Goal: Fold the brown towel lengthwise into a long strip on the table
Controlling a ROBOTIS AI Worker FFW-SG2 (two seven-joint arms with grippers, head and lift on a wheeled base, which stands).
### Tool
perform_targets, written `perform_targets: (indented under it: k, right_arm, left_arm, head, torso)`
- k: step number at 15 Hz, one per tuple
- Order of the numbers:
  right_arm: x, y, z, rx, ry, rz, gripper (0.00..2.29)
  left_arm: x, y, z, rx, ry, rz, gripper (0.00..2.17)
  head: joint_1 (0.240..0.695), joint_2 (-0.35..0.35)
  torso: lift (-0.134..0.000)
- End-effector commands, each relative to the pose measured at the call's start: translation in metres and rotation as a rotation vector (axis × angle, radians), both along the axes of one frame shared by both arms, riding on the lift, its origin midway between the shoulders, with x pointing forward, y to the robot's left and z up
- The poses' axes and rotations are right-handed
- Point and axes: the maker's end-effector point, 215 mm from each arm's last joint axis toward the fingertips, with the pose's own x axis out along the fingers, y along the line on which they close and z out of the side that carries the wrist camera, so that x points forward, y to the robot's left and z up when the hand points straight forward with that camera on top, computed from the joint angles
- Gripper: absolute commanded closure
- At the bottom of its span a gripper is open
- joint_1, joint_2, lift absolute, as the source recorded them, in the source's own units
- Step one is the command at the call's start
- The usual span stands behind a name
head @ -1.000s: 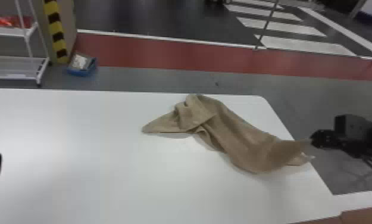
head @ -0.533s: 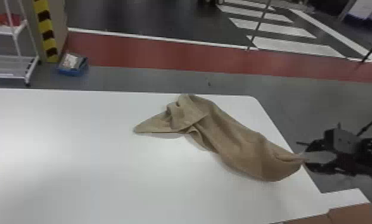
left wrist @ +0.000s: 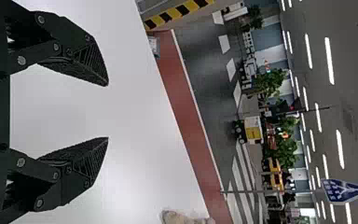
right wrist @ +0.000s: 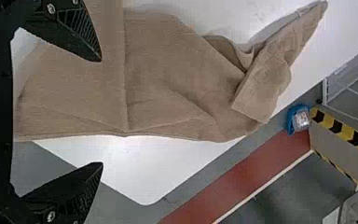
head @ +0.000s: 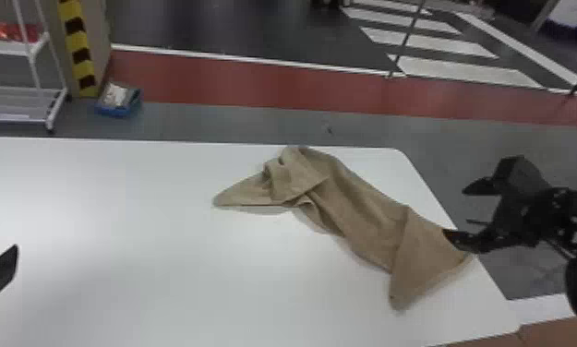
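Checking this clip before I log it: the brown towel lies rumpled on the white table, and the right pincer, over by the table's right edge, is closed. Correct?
Not quite: the right pincer is open, its fingers spread apart, as the right wrist view shows. The brown towel does lie rumpled on the white table.

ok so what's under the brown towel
The brown towel lies on the white table, which shows around it. The surface directly beneath is covered, so anything hidden there can't be seen.
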Motion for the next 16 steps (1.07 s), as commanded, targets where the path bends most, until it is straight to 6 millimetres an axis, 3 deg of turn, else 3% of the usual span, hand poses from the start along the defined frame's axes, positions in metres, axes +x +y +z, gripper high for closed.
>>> perform_targets:
  k: [1,3,6,9,11,13,16]
  right_arm:
    - [0.028,0.044,-0.018,0.057,0.002,0.01,0.07]
    - [0.052,0.064,-0.036,0.043,-0.032,0.001,0.07]
    - [0.1,0.133,-0.061,0.049,-0.037,0.064,0.07]
    - [0.157,0.201,-0.069,0.058,-0.036,0.111,0.08]
    - [0.181,0.239,-0.08,0.025,-0.016,0.141,0.09]
    - [0.187,0.256,-0.101,0.0,0.037,0.148,0.11]
    - [0.171,0.246,-0.13,0.004,0.127,0.115,0.13]
  left_arm:
    - [0.0,-0.004,0.001,-0.008,-0.005,-0.005,0.55]
    - [0.007,-0.015,0.01,-0.012,-0.023,-0.022,0.55]
    - [0.015,-0.031,0.01,-0.025,-0.019,-0.045,0.55]
    - [0.007,-0.025,-0.002,-0.014,0.004,-0.035,0.55]
    - [0.0,-0.016,-0.006,-0.009,0.008,-0.022,0.55]
    - [-0.001,-0.013,-0.009,-0.007,0.009,-0.021,0.55]
    - [0.008,-0.019,-0.01,-0.008,0.0,-0.042,0.55]
  head:
    - [0.695,-0.235]
    - [0.695,-0.198]
    - [0.695,-0.156]
    - [0.695,-0.104]
    - [0.695,-0.037]
    - [0.695,0.005]
    - [0.695,0.051]
  torso:
    - [-0.093]
    - [-0.093]
    - [-0.093]
    - [-0.093]
    - [-0.093]
    - [-0.093]
    - [-0.093]
